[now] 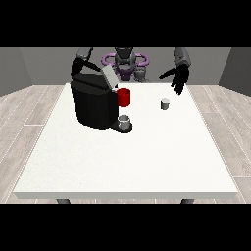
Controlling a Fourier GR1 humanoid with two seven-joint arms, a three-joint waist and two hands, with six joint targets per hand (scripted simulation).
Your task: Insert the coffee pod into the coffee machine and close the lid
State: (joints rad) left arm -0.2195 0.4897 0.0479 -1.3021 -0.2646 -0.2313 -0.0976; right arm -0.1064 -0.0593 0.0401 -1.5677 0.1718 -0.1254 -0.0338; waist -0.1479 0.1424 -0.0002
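White coffee pod [165,103] stands upright on the table [147,162], just below and slightly left of the hand at the view's right [179,81], fingers open and empty, the nearer one; black coffee machine [94,103] well left, lid [109,77] up.

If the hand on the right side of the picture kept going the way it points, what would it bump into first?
Probably the small coffee pod on the white table. The hand points downward just behind it, though depth is hard to judge.
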